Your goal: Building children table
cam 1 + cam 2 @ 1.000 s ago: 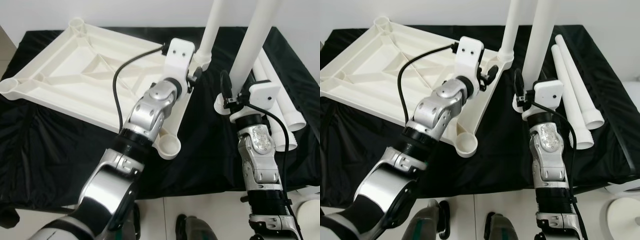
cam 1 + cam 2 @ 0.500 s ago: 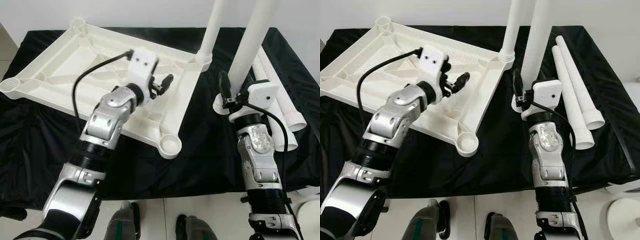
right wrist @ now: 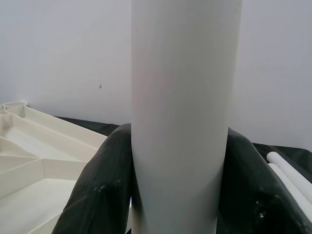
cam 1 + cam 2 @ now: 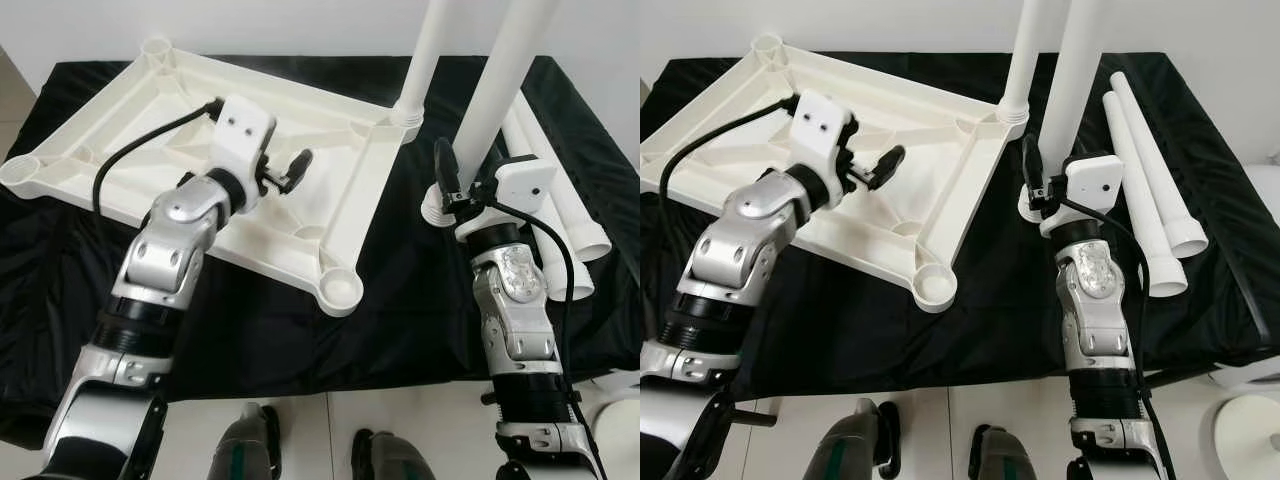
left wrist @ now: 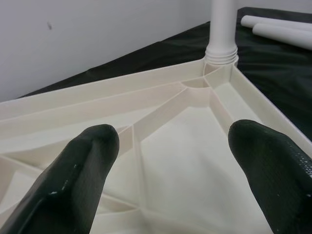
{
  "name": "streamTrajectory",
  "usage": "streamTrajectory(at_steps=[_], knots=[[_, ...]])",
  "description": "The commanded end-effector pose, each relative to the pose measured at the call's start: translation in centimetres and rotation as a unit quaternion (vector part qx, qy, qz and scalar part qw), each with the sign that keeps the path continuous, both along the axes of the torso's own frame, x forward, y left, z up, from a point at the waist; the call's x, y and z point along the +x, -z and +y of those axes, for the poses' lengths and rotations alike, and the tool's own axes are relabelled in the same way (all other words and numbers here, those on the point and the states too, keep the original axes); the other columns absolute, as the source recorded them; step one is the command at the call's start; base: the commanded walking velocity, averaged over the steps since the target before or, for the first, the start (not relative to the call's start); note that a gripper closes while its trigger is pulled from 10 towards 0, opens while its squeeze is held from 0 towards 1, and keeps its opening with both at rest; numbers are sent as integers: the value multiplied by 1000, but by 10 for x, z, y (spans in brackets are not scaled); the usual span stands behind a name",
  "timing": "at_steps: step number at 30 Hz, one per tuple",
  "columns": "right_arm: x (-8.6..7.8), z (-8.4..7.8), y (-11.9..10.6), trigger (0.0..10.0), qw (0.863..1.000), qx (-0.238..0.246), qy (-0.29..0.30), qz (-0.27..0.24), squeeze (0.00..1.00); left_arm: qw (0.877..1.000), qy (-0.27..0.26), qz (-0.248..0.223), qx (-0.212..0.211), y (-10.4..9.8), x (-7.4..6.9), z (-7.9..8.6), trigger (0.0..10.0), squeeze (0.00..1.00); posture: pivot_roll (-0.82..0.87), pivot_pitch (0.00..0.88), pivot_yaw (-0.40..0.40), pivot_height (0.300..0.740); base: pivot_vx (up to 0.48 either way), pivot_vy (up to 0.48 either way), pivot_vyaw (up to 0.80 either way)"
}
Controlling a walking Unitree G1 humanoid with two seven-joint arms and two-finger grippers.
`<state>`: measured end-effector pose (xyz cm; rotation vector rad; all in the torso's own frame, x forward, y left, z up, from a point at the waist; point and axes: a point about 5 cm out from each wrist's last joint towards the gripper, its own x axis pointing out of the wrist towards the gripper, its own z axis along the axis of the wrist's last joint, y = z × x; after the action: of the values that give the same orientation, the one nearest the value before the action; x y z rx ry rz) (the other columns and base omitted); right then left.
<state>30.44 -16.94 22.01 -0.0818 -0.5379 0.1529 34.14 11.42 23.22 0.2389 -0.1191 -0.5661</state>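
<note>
The white table top (image 4: 130,150) lies upside down on the black cloth, ribs facing up. One white leg (image 4: 422,60) stands upright in its far right corner socket. A second white leg (image 4: 500,80) is held upright by my right gripper (image 4: 462,188), which is shut on it just right of the table top; the wrist view shows the black fingers (image 3: 102,180) pressed on both sides of the leg (image 3: 180,97). My left gripper (image 4: 294,170) hovers open over the middle of the table top's ribs (image 5: 161,117), holding nothing.
Two more white legs (image 4: 565,200) lie on the cloth at the far right. The near right corner socket (image 4: 341,290) stands open. The black-covered table (image 4: 400,320) ends at its front edge near my feet. A white round object (image 4: 620,415) sits on the floor, lower right.
My left arm has swung left, from beside the standing corner leg to over the middle of the table top. The right gripper still grips its upright leg, barely shifted.
</note>
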Motion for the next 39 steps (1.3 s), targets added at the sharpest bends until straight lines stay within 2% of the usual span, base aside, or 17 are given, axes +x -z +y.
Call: streamTrajectory(at_steps=[1,2,3,4,5,8,9,10,11,12,14,17,20,23,27,34,39], knots=[[1,1,-1,10000,1000,17,-8,3,0,999,-23,-13,-31,-5,-1,10,10000,0,46,91,7,740,0,0,0],[1,1,-1,10000,1000,17,-8,3,0,999,-23,-13,-31,-5,-1,10,10000,0,46,91,7,740,0,0,0],[1,1,-1,10000,1000,21,-11,4,0,998,-28,-7,-57,-6,-1,14,10000,0,46,91,7,740,0,0,0],[1,2,-1,10000,1000,25,-15,5,0,996,-36,-7,-78,-8,-2,18,10000,1000,46,86,4,740,0,0,0],[1,2,-1,10000,999,27,-17,6,0,995,-40,-8,-89,-9,-2,21,10000,1000,46,86,4,740,0,0,0],[1,2,-2,10000,999,29,-18,6,0,996,-50,-26,-69,-10,-3,24,10000,1000,47,84,0,740,0,0,0],[1,2,-2,10000,999,27,-18,5,0,997,-42,-38,-43,-10,-5,24,10000,220,48,84,-3,740,0,0,0],[2,2,-3,10000,1000,25,-17,5,0,998,-36,-47,-25,-9,-7,24,10000,220,48,84,-3,740,0,0,0],[2,1,-3,10000,1000,21,-16,4,0,998,-24,-53,-5,-8,-10,23,10000,0,51,86,-7,740,0,0,0],[3,1,-3,10000,1000,20,-16,4,0,998,-4,-60,26,-4,-13,21,10000,0,55,88,-9,740,0,0,0],[3,0,-4,10000,1000,18,-15,3,0,996,26,-57,59,3,-18,18,10000,0,58,89,-9,740,0,0,0],[3,0,-4,10000,1000,19,-15,3,0,996,38,-51,69,8,-21,17,10000,0,58,88,-9,740,0,0,0],[3,0,-5,10000,1000,21,-14,2,0,993,65,-22,100,25,-25,14,10000,0,59,94,-6,740,0,0,0],[3,0,-5,10000,1000,21,-14,2,0,993,65,-22,100,25,-25,14,10000,0,59,94,-6,740,0,0,0],[3,-1,-6,10000,1000,23,-12,1,0,989,83,3,126,39,-27,11,10000,0,59,100,-8,740,0,0,0],[4,-2,-5,10000,1000,21,-11,3,0,981,98,5,170,47,-28,11,10000,0,65,106,-12,740,0,0,0],[4,-2,-5,10000,1000,21,-12,2,0,977,103,10,184,50,-27,10,10000,0,64,102,-11,740,0,0,0]])
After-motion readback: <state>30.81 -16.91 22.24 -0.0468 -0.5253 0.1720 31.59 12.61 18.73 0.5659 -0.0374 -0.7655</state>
